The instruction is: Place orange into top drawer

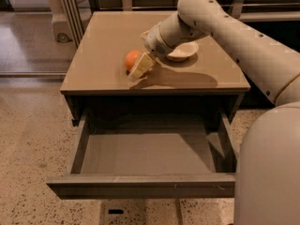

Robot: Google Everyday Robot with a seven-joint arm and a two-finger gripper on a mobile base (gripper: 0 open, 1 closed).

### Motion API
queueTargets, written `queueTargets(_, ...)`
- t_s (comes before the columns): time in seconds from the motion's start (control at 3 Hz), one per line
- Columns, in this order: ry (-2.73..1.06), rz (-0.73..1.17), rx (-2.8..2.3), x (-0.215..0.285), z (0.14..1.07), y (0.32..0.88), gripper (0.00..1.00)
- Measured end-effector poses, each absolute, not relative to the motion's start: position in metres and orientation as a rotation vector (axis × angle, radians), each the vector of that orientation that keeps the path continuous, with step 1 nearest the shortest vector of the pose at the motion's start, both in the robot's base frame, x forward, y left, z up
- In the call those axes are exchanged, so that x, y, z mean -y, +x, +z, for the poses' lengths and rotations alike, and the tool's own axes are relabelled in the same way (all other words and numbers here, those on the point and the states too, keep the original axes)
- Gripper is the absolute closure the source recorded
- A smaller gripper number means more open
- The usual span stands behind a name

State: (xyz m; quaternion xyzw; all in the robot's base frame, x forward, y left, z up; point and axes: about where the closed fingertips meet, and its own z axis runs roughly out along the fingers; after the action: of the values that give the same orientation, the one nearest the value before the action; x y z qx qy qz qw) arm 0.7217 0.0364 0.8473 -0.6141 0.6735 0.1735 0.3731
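Note:
The orange [131, 58] rests on the flat tan cabinet top [103, 41], near its front edge. My gripper [139, 68] reaches down from the right and sits right against the orange's right and front side, hiding part of it. The top drawer [145, 153] is pulled wide open below the cabinet top. Its grey-brown interior is bare, and its flat front panel [140, 186] is nearest the camera.
A cream shallow bowl [183, 51] stands on the cabinet top just right of my wrist. My arm [225, 27] crosses the right side of the cabinet. A speckled floor surrounds the cabinet. A metal frame [65, 18] stands at the back left.

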Motion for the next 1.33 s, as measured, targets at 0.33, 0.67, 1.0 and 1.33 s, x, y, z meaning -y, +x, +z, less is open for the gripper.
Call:
queueTargets(0.33,-1.576,0.451,-1.738,-0.0348,0.8419,0.7220,0.18)
queueTargets(0.67,-1.576,0.451,-1.738,-0.0349,0.8418,0.7220,0.49)
queueTargets(1.0,-1.576,0.451,-1.738,-0.0349,0.8418,0.7220,0.80)
queueTargets(1.33,-1.576,0.451,-1.738,-0.0349,0.8419,0.7219,1.00)
